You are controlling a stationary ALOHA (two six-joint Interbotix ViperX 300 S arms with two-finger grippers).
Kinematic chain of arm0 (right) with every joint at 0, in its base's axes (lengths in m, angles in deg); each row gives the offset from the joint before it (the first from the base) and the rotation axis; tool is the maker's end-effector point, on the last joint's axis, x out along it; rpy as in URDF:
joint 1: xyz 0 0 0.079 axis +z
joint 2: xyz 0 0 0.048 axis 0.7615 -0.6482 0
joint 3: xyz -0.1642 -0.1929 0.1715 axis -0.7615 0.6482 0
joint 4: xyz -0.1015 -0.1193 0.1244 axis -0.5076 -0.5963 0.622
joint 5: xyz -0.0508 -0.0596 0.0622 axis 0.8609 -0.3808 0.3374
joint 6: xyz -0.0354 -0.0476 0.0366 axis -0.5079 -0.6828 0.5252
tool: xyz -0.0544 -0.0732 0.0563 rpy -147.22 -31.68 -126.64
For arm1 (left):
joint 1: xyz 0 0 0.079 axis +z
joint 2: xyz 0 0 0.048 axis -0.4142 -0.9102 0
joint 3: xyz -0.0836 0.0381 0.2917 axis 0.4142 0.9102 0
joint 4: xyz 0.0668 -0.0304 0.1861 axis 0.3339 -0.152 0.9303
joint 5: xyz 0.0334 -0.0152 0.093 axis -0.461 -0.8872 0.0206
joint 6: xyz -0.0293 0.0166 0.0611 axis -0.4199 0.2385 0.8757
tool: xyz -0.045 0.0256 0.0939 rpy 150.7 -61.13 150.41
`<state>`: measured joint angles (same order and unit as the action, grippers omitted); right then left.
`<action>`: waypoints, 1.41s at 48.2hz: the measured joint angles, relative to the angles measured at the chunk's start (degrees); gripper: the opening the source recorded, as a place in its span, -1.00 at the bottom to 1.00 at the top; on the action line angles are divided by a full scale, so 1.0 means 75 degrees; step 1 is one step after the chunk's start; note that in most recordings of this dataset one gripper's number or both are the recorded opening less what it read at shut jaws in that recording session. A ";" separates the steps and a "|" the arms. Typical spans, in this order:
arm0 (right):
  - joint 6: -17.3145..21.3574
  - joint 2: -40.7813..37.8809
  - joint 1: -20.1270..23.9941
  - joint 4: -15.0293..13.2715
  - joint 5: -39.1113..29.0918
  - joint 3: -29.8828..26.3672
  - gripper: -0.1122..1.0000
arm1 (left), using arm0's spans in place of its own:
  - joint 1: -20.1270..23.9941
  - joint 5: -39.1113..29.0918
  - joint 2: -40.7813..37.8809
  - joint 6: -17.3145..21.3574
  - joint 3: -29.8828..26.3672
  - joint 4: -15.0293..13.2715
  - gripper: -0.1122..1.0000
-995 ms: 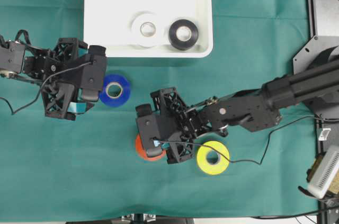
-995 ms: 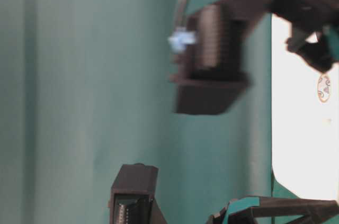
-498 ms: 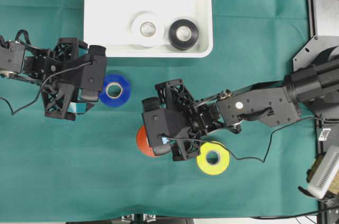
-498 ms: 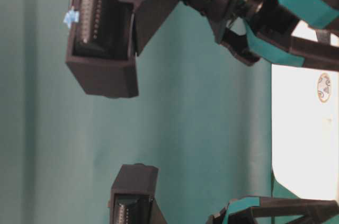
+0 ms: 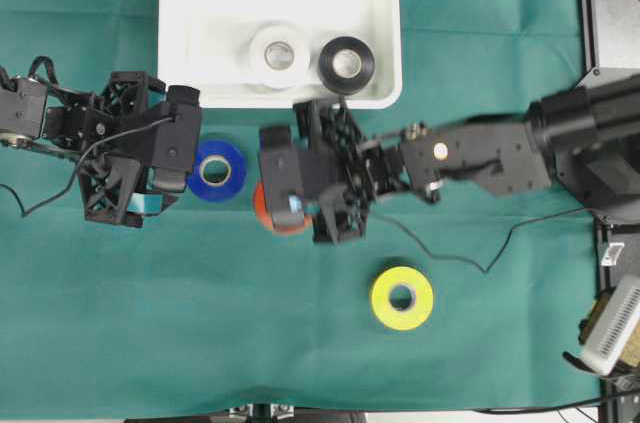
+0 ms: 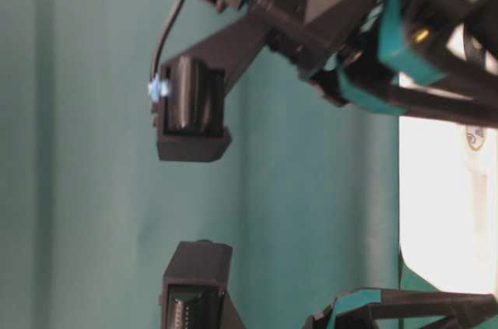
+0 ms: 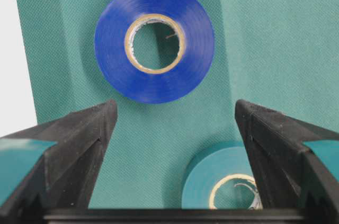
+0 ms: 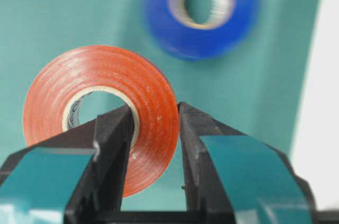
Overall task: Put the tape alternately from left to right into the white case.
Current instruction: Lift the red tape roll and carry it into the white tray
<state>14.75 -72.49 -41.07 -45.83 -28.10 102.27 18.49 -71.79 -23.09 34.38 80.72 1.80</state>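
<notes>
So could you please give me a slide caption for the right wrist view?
Right gripper pinches the red tape roll by its wall, with the blue roll blurred beyond.

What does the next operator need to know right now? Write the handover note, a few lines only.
Right claw: shut on the red roll, one finger through its core, lifted above the cloth near the white case.
Left claw: open, holding nothing, over the teal roll, with the blue roll just ahead.
Done: white roll and black roll lie in the case.
Left: place the red, then blue, teal and the yellow roll, which lies on the cloth, nearer the camera side.
</notes>
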 measured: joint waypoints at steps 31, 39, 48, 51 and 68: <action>0.0000 0.0270 -0.2555 -0.1160 0.0457 0.0000 -0.37 | 0.0000 0.0000 0.0000 0.0000 0.0000 0.0000 0.09; -0.0012 0.0176 -0.3023 -0.1312 0.0680 0.0012 -0.37 | -0.0012 0.0000 -0.0012 0.0000 0.0000 0.0000 0.09; -0.0023 -0.0141 -0.3574 -0.1336 0.0973 0.0000 -0.37 | 0.0000 0.0000 0.0000 0.0000 0.0000 0.0000 0.09; -0.0023 -0.0188 -0.3691 -0.1336 0.1066 0.0000 -0.37 | 0.0000 0.0000 -0.0012 0.0000 0.0000 0.0000 0.09; -0.0047 -0.0363 -0.4078 -0.1336 0.1441 -0.0012 -0.37 | 0.0000 0.0000 -0.0012 0.0000 0.0000 0.0000 0.09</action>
<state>14.40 -75.21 -71.65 -55.85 -17.29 102.19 18.49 -71.79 -23.17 34.38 80.72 1.80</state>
